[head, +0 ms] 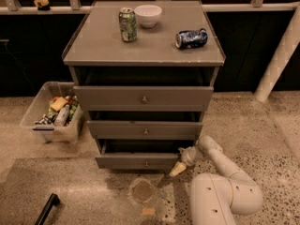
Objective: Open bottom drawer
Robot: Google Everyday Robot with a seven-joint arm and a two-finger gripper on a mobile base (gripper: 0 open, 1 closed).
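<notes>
The bottom drawer, lowest of the three under the grey worktop, stands pulled out a little, with a dark gap above its front panel and its small brass knob at centre. The gripper hangs low just beside the panel's right end, seemingly touching its corner. Whether it is spread or pressed together I cannot tell from this angle.
</notes>
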